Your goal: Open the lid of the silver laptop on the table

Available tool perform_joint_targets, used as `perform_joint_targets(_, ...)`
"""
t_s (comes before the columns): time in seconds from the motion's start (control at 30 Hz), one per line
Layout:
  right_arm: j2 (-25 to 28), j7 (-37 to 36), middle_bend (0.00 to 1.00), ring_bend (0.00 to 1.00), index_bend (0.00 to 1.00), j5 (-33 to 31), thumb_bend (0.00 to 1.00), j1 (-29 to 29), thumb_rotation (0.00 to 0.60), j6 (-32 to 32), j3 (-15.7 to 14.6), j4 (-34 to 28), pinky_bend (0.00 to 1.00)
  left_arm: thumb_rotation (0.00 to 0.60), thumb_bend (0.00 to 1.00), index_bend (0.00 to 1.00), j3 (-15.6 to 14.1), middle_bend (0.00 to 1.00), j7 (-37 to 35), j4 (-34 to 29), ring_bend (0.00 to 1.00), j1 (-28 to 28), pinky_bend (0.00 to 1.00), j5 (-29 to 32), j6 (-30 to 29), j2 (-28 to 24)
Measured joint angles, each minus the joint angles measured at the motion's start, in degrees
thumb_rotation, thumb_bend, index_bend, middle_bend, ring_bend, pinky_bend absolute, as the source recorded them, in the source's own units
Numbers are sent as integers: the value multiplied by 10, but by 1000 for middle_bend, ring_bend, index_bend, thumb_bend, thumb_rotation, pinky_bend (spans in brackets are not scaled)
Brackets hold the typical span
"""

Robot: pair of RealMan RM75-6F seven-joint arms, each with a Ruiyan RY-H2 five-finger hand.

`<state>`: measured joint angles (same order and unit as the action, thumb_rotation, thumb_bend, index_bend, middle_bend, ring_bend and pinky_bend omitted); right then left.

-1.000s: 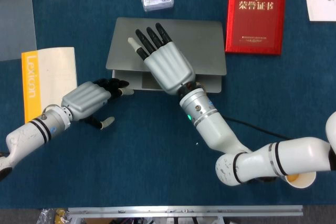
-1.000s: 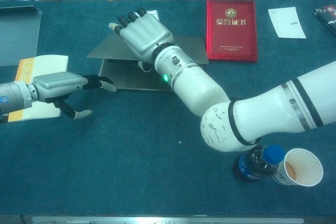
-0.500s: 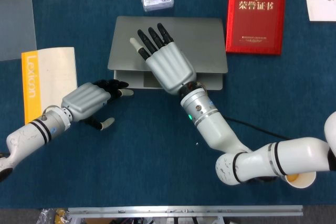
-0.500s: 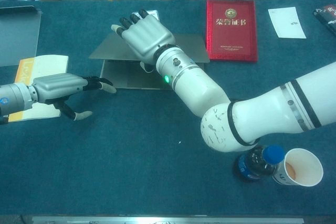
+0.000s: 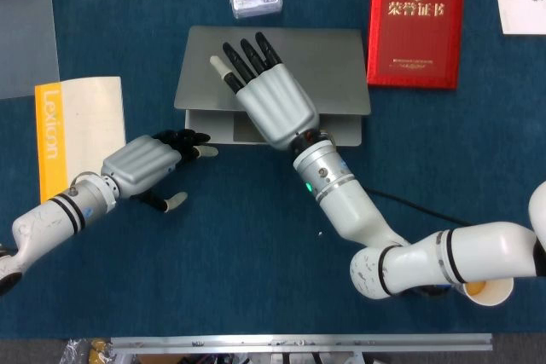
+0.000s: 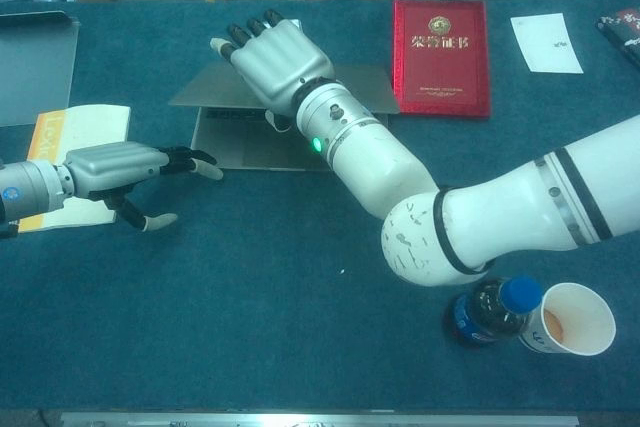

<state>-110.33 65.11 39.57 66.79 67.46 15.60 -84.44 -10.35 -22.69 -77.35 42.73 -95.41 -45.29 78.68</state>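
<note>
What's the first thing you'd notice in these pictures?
The big right hand, raised in front of the laptop lid in mid-table; the lid is up a little. Beside the laptop's front corner, the left hand stretches its fingers toward it. A bright red booklet lies right of the laptop.

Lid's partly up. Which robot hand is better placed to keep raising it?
Right. The right robot hand is already at the silver laptop's raised lid, while the left robot hand rests at the base's front-left corner.
</note>
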Motion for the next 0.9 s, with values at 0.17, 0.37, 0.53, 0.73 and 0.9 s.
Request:
perform_joint_targets(0.17,2,5,34,0,0,-1,314,-1,600,1,-4,2,13,451,417,94,-1,33,1,0,8,1,40,3,0,0)
perform_joint_targets(0.37,1,5,34,0,0,5,314,0,600,4,-1,7,13,427,416,94,-3,33,1,-1,8,2,40,5,0,-1)
perform_joint_targets(0.53,6,3,34,0,0,4,314,0,600,7,7,8,13,425,417,94,-4,34,1,1,8,2,40,6,0,0)
perform_joint_targets(0.73,15,2,34,0,0,2,314,0,600,9,18,14,13,422,417,94,-4,35,1,0,8,3,40,6,-2,-1)
perform_joint_targets(0.9,26,-1,34,0,0,-2,314,1,600,11,32,26,13,420,416,94,-5,35,1,0,8,3,40,8,-2,-1)
